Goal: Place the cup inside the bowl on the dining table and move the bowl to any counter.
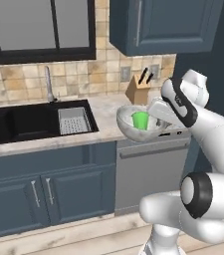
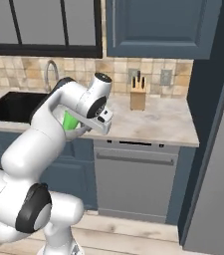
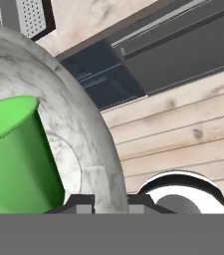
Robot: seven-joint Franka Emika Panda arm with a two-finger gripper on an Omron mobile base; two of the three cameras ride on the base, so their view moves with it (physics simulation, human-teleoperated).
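Gripper clamps the rim of the bowl, cup inside, held over the front edge of the counter.

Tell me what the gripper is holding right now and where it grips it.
The gripper holds the bowl by its rim wall, with the cup inside.

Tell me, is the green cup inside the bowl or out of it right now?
Inside. The cup stands within the bowl, its rim showing inside the bowl's edge; the hand view shows it against the bowl's inner wall.
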